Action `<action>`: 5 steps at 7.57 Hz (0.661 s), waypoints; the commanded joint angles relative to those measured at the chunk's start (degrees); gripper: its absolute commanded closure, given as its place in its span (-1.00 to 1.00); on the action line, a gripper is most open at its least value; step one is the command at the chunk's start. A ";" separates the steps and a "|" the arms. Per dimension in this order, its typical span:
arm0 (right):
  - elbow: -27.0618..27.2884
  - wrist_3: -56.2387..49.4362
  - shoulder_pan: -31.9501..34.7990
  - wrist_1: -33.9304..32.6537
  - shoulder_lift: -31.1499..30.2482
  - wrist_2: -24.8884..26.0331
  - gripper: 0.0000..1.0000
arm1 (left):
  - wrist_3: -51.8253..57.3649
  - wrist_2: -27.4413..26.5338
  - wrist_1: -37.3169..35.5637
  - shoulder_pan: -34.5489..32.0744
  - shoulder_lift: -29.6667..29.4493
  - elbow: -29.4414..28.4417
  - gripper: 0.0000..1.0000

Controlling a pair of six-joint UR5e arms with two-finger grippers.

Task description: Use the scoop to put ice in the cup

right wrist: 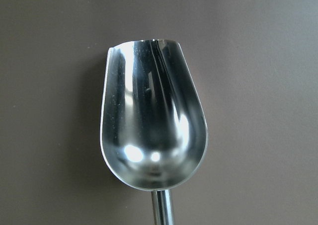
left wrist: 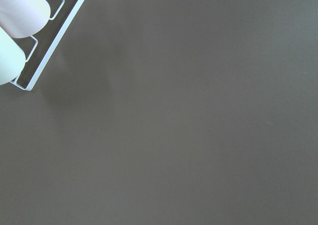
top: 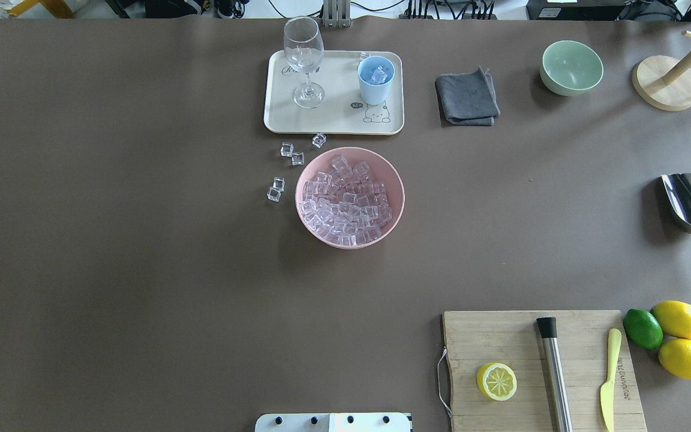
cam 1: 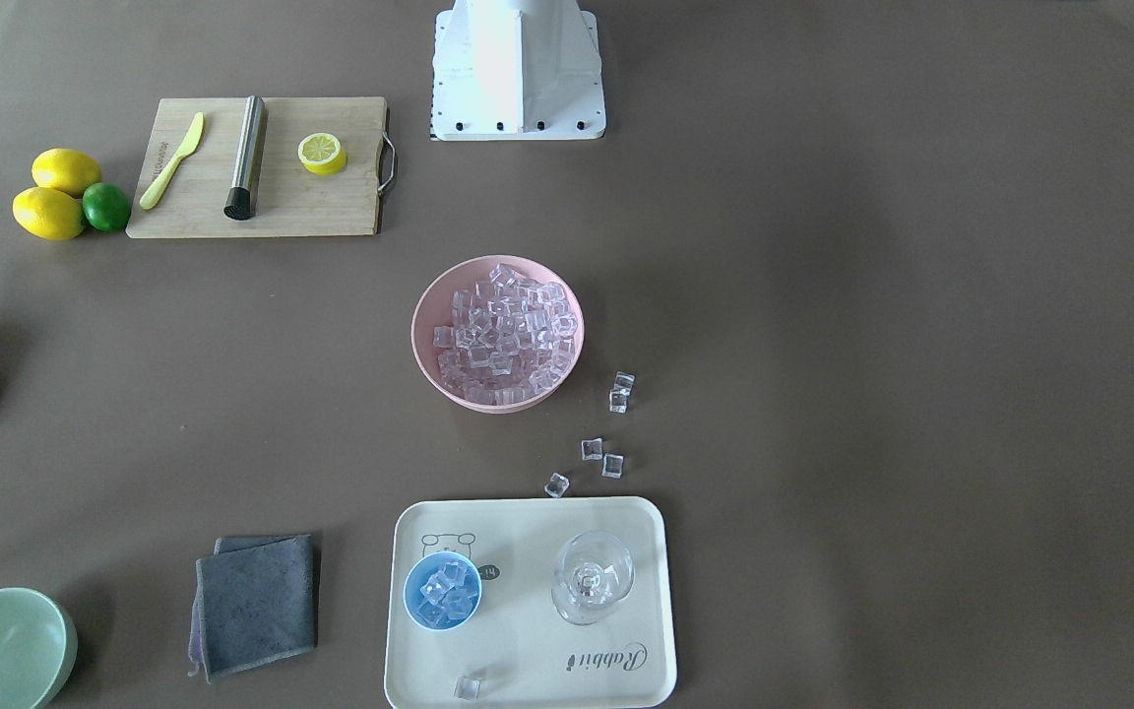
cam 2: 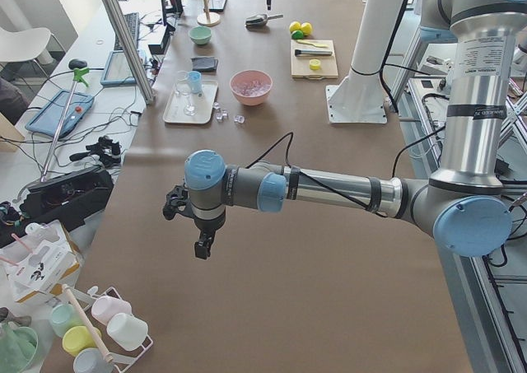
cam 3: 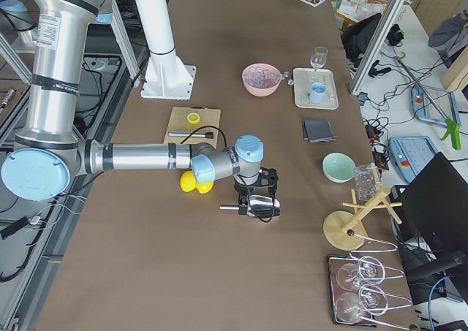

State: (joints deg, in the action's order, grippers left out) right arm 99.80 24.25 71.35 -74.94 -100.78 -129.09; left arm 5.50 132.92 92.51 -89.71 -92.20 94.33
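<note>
The shiny scoop (right wrist: 151, 130) filled the right wrist view, its bowl facing up over the brown table (right wrist: 268, 46). It was near the robot's right end of the table, well apart from the other task things. The tray (cam 1: 528, 532) had the word "Rabbit" on it, and a little "hi" beside a drawn animal. The right gripper (cam 3: 257, 196) was right at the scoop. Its fingers did not show well, so I cannot tell if they gripped it. The left gripper (cam 2: 202, 243) hung over bare table. I cannot tell how its fingers stood. Most of the ice (cam 1: 503, 330) sat in the pink bowl (cam 1: 421, 340). Some was in the blue cup (cam 1: 412, 599) on the tray. A few cubes lay between bowl and tray.
</note>
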 commanded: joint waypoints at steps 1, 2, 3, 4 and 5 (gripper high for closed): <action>0.13 -0.35 4.22 -0.21 0.49 -1.34 -1.00 | -0.05 -0.03 -0.04 0.06 0.01 0.15 -0.97; 0.21 -1.13 5.11 -0.12 0.41 -1.43 -1.00 | -0.05 -0.03 -0.22 0.06 0.01 0.24 -0.97; -0.05 -4.88 6.77 -0.29 0.41 -1.60 -1.00 | -0.05 -0.03 -0.39 0.06 0.01 0.07 -0.97; 0.30 -5.70 9.05 -2.21 0.32 -2.47 -1.00 | -0.05 -0.03 -0.40 -0.02 0.01 0.07 -0.97; 0.48 -9.88 11.85 -4.67 0.23 -3.44 -1.00 | 0.04 -0.03 -0.40 -0.02 0.01 -0.11 -0.97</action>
State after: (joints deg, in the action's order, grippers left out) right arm 99.99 19.51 79.04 -76.34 -100.41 -131.15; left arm 5.45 132.89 92.16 -89.68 -92.20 94.41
